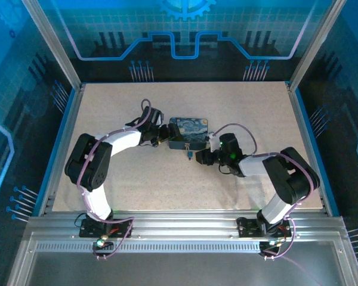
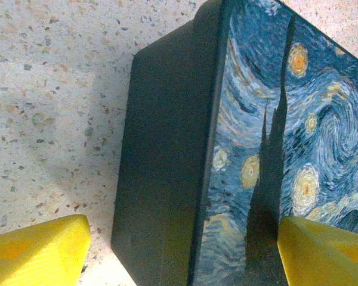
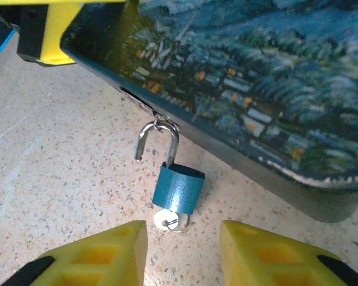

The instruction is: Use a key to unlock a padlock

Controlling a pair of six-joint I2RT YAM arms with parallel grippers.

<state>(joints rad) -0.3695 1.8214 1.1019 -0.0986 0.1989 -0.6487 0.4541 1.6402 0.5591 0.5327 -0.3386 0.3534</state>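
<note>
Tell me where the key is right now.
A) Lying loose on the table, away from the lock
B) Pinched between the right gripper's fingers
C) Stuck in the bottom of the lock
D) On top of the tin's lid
C: the key sticks out of the underside of the blue lock, which is hooked on the tin; the right gripper is open and holds nothing.

The key blade is hidden inside the padlock (head exposed at six o'clock); the tin is edge-cropped.
</note>
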